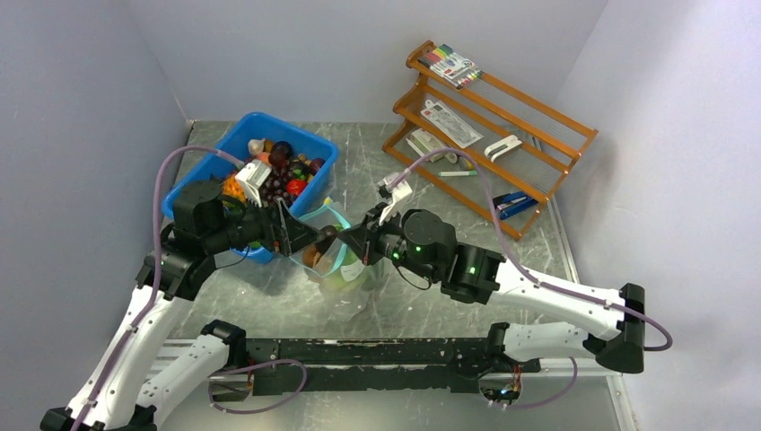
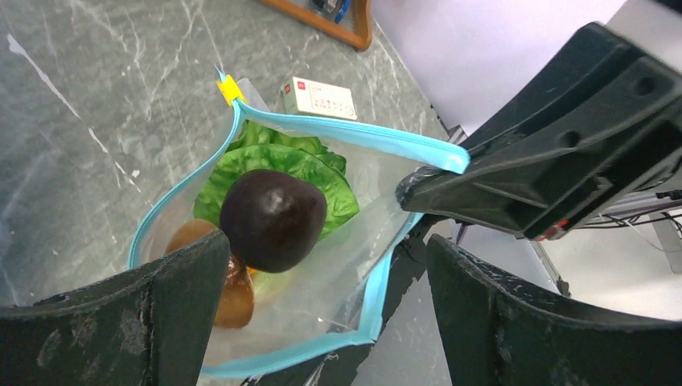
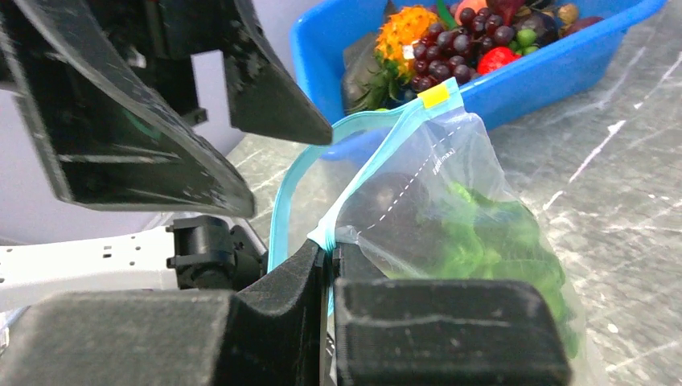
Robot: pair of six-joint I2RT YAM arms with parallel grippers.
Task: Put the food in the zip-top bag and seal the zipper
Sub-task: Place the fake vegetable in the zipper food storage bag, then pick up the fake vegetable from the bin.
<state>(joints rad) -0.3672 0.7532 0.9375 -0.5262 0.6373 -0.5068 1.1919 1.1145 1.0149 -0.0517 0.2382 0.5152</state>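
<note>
The clear zip-top bag [image 1: 345,274] stands open at mid-table between the two grippers. Its teal zipper [image 2: 338,133] rings the mouth, with the yellow tip [image 2: 229,88] at the far end. Inside lie green lettuce [image 2: 297,169], a brown round fruit [image 2: 235,293] and a dark avocado [image 2: 272,219] on top. My left gripper [image 2: 326,257] is open and empty just above the mouth. My right gripper [image 3: 328,245] is shut on the bag's rim and holds it up; it also shows in the top view [image 1: 356,239]. Lettuce shows through the bag wall [image 3: 482,241].
The blue bin [image 1: 320,146] with more toy food, including purple grapes [image 3: 450,56], stands behind the left gripper, close to the bag. An orange wooden rack [image 1: 538,130] with markers and stationery packs leans at the back right.
</note>
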